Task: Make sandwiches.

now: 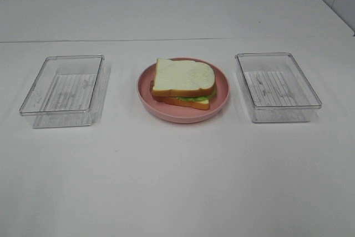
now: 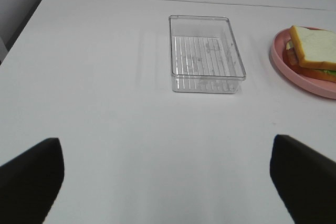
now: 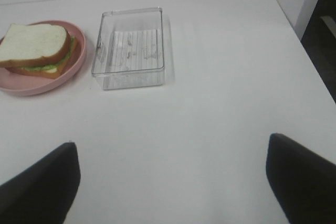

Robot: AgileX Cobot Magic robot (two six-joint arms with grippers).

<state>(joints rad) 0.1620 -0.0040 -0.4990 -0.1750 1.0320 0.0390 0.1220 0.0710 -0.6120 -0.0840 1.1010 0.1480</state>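
The white surface carries two clear trays, one on the left and one on the right, both apparently bare, with the pink plate between them. The sandwich sits stacked on the plate, top bread slightly askew. Both the left gripper and the right gripper hang released, well back. Judged complete; best kept clear, avoiding nudging the stack. No readable writing anywhere.
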